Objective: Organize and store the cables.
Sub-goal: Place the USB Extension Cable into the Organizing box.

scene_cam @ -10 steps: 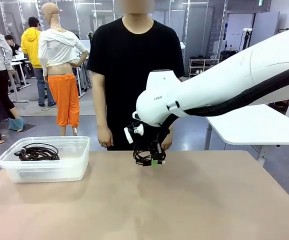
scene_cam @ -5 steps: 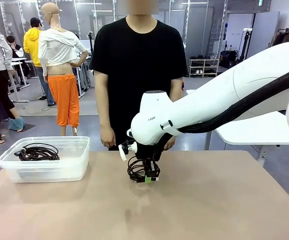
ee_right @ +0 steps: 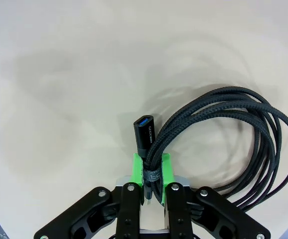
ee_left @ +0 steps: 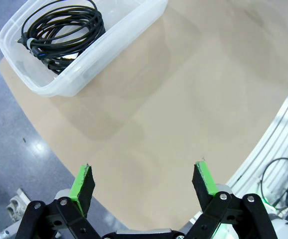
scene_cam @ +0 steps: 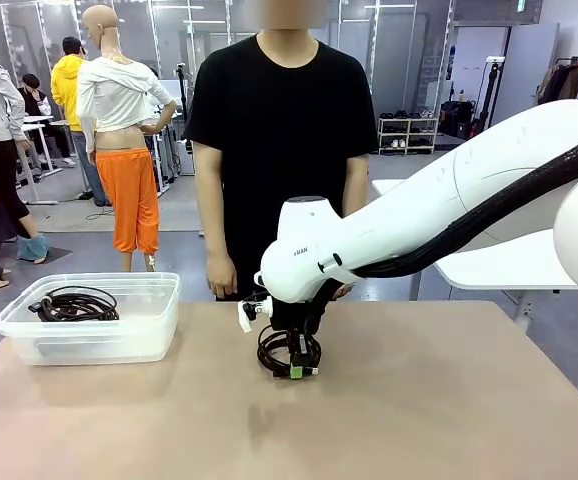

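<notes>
A black coiled cable (scene_cam: 287,351) hangs from my right gripper (scene_cam: 296,370) just above the middle of the table. In the right wrist view the right gripper (ee_right: 153,172) is shut on the cable (ee_right: 223,134) at its wrapped band, a plug end (ee_right: 145,133) sticking up beside the green pads. Another coiled cable (scene_cam: 73,303) lies in the clear plastic bin (scene_cam: 154,330) at the table's left; this cable (ee_left: 64,31) and its bin (ee_left: 119,37) also appear in the left wrist view. My left gripper (ee_left: 144,184) is open, high above the table's near-left edge, holding nothing.
A person in a black shirt (scene_cam: 281,130) stands at the far side, hands (scene_cam: 220,275) hanging at the table edge behind my right arm (scene_cam: 439,215). Bare tan tabletop (scene_cam: 449,400) spreads right and in front of the gripper.
My right gripper has carried the cable leftward and downward, nearer the tabletop. The bin and its coil have stayed put.
</notes>
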Tool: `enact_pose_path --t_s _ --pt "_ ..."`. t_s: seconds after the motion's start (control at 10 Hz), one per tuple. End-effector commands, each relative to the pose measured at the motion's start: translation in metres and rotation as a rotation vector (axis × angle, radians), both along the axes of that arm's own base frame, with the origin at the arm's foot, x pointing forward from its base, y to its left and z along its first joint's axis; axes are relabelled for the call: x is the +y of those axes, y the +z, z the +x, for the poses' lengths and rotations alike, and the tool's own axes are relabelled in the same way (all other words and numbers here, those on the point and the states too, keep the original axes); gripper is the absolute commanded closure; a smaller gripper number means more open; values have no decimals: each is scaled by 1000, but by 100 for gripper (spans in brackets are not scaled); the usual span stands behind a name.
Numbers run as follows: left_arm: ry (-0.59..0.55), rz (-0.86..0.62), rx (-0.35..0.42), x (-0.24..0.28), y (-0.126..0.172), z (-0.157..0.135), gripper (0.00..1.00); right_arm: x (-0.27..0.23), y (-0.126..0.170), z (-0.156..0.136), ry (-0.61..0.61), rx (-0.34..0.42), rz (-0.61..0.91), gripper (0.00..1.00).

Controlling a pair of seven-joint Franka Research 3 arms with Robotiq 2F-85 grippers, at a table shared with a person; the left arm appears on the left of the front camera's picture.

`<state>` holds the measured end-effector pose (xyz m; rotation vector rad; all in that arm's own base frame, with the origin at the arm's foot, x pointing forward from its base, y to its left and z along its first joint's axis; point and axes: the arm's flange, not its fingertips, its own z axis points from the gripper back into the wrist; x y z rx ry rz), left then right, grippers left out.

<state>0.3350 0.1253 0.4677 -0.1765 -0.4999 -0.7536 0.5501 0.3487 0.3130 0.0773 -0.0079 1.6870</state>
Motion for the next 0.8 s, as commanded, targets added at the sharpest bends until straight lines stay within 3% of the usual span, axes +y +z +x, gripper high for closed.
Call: enact_pose_path --t_s 0.0,0.3,0.4,0.7 --pt "22 -2 -5 -3 2 1 0 0 3 -3 -22 -37 -3 68" --pt "22 -2 -5 -3 2 1 0 -1 15 -6 -20 -46 5 11" --pt "22 -2 -5 -3 2 1 0 -3 17 -7 -26 -48 12 0" --pt "22 -2 -5 -3 2 1 0 -14 26 -8 -45 -54 33 3"
